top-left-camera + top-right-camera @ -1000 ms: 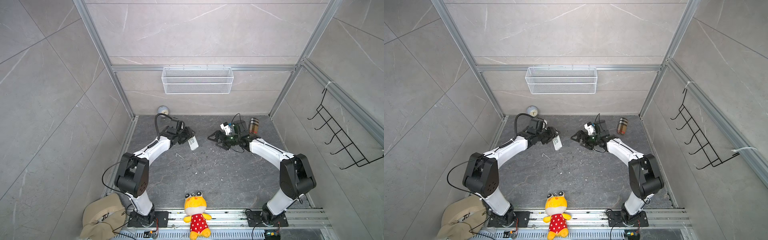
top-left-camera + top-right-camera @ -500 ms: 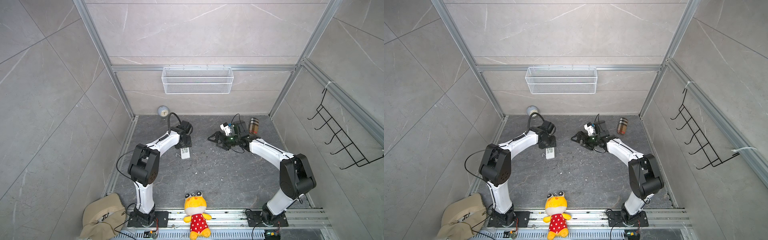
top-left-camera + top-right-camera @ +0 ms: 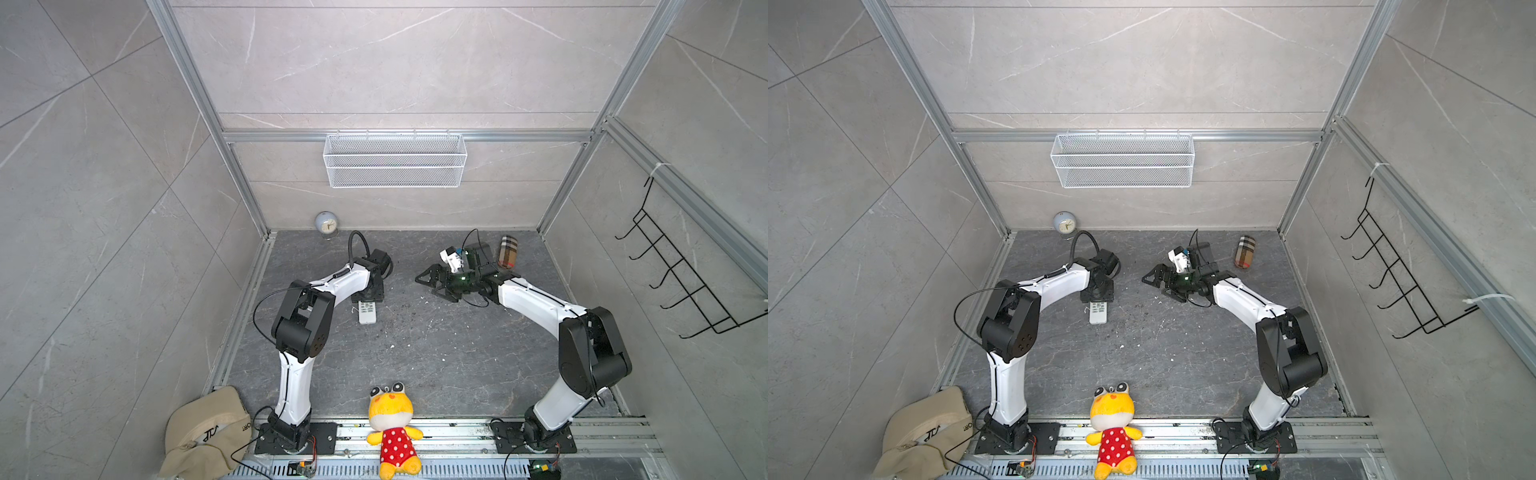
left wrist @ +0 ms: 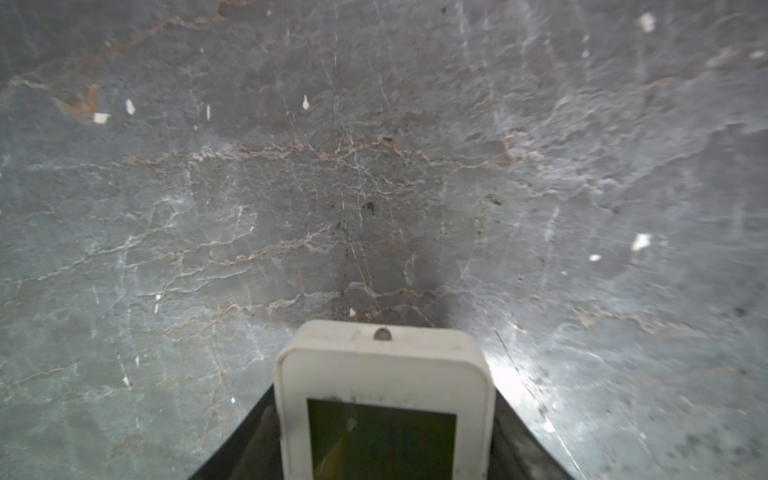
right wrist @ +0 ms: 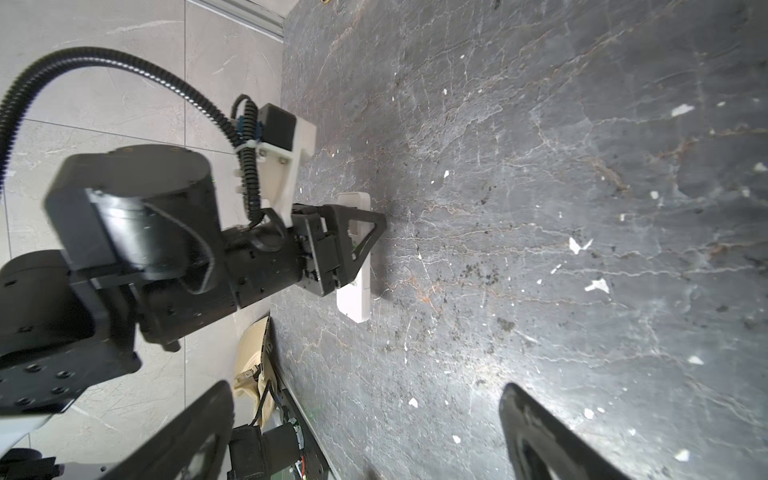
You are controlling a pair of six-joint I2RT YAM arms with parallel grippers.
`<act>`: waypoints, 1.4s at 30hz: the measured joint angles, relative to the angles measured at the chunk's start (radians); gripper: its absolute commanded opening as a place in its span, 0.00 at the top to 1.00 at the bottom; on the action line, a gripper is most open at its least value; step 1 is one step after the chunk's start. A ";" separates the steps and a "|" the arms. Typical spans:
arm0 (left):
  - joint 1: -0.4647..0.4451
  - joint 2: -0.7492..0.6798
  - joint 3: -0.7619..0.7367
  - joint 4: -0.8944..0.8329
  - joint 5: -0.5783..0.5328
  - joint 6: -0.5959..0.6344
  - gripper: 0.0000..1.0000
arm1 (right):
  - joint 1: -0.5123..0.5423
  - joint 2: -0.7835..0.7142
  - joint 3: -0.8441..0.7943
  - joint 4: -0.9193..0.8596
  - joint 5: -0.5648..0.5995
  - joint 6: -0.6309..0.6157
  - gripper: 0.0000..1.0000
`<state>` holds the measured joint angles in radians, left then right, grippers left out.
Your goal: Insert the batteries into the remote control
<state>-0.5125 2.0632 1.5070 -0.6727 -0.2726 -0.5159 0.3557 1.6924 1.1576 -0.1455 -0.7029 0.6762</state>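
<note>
The left hand (image 3: 368, 296) points down at the worktop and grasps the slim white rectangular remote control (image 3: 367, 312) by its long edges. In the left wrist view its dark fingers (image 4: 245, 440) flank the end that carries the greenish-grey screen. In the right wrist view one black triangular finger (image 5: 376, 220) lies against the near side of the remote control, which rests flat and face up on the dark grey, marble-veined worktop (image 3: 436, 357). In both top views the rows of small buttons and the plain white lower end stick out from under the hand toward the front rail, while the screen end is hidden beneath it. The right hand (image 3: 427, 286) is released, with its two black fingers (image 5: 540, 436) spread wide and only bare worktop between them. It sits well apart from the remote control, across the middle of the worktop, and faces the left arm. Small white flecks are scattered over the stone surface. Behind the right hand a tan checked cylindrical pouch (image 3: 508, 252) lies near the back corner. A small round pale-blue clock (image 3: 327, 223) stands against the back wall behind the left arm. A white wire-mesh basket (image 3: 395, 160) hangs on that wall. A black wire hook rack (image 3: 681, 286) hangs on the right wall. At the front rail sits a yellow plush toy in a red dotted dress (image 3: 392, 428), with a beige cap (image 3: 205, 432) in the corner beside the left arm's base.
</note>
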 measured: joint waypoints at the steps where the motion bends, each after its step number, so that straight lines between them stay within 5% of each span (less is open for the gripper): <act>1: 0.000 0.006 0.000 0.002 -0.002 0.000 0.50 | 0.000 0.000 0.000 0.000 0.000 0.000 0.01; 42: 0.001 0.011 -0.041 0.119 -0.007 -0.011 0.31 | -0.002 -0.007 -0.005 -0.010 0.023 -0.008 0.01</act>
<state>-0.5117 2.0743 1.4658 -0.5537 -0.2798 -0.5266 0.3534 1.6855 1.1522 -0.1551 -0.6804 0.6678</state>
